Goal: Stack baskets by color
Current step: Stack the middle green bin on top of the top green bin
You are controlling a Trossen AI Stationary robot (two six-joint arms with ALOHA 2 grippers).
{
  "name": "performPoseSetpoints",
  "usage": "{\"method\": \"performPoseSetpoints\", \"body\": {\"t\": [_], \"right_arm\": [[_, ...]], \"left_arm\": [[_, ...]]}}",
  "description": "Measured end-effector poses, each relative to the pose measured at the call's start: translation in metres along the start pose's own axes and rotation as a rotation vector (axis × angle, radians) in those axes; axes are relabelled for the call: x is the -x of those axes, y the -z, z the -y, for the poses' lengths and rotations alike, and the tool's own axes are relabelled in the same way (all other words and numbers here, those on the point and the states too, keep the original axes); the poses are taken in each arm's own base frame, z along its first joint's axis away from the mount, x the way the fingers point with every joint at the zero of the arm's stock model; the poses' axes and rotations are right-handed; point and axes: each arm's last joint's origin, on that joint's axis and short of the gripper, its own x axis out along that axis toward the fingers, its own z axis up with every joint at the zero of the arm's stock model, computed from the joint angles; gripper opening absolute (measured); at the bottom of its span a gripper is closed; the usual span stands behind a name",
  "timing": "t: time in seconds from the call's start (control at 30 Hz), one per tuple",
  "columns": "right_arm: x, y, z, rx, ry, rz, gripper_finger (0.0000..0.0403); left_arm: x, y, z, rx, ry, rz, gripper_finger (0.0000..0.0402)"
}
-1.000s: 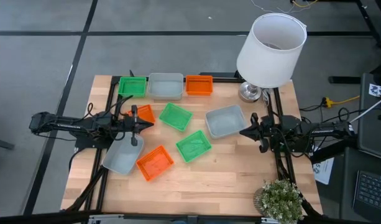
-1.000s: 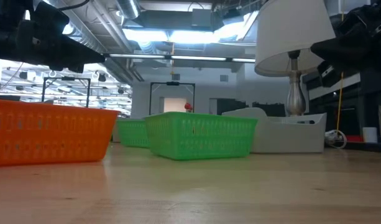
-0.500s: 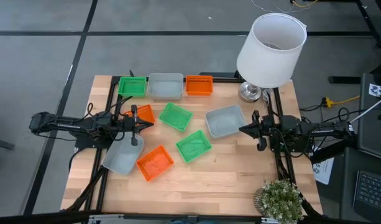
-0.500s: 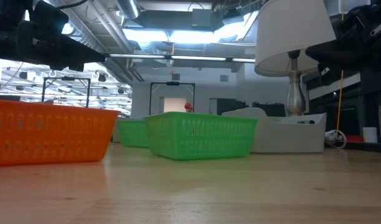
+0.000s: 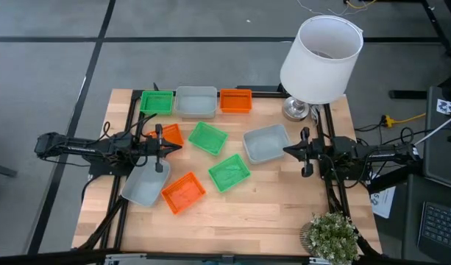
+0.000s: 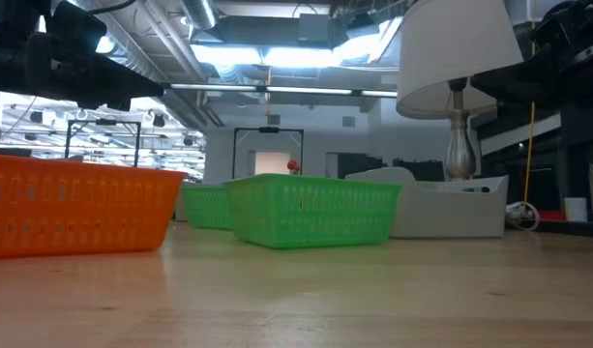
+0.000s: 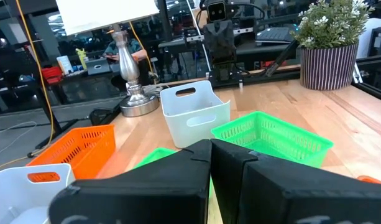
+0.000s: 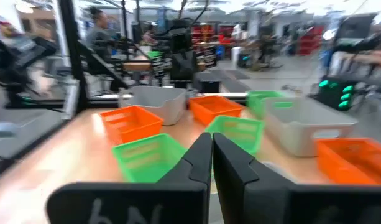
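a: where do the baskets sit in the overhead shot?

b: 3 line the table's (image 5: pixel 232 221) far edge, upper middle of the frame: a green basket (image 5: pixel 157 101), a grey basket (image 5: pixel 196 101) and an orange basket (image 5: pixel 235 100), side by side and touching or nearly so. below them the rest lie scattered: a second orange one (image 5: pixel 171 135) left of centre, partly under the left arm, a second green one (image 5: pixel 208 138) just right of it, a second grey one (image 5: pixel 267 143) right of centre, a third green one (image 5: pixel 229 173) in the middle, a third orange one (image 5: pixel 183 192) lower left of that, and a third grey one (image 5: pixel 144 185) touching its left side.

a: and the grippers?

b: the left gripper (image 5: pixel 179 146) reaches in from the frame's left, above the second orange basket, tip between it and the second green one. its fingers (image 7: pixel 196 165) are pressed together with nothing between them. the right gripper (image 5: pixel 288 152) comes in from the right, tip just beside the right rim of the second grey basket. its fingers (image 8: pixel 206 155) stand almost together, only a thin slit showing, holding nothing.

a: anything else on the table?

b: a white lamp (image 5: pixel 318 59) at the upper right corner and a potted plant (image 5: pixel 330 237) at the lower right edge.

a: the table-level view?

b: an orange basket (image 6: pixel 78 205) at the left, a green one (image 6: pixel 313 209) in the centre, a grey one (image 6: pixel 449 211) to the right under the lamp.
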Motion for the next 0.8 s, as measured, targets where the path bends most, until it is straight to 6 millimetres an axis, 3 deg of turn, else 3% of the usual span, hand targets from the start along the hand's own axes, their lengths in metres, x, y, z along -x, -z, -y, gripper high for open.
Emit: {"method": "performPoseSetpoints", "body": {"t": [0.8], "right_arm": [[0.0,0.0013,0.0012,-0.009,0.042,-0.014,0.0016]], "left_arm": [[0.0,-0.0001,0.0,-0.001,0.0,0.0,0.0]]}}
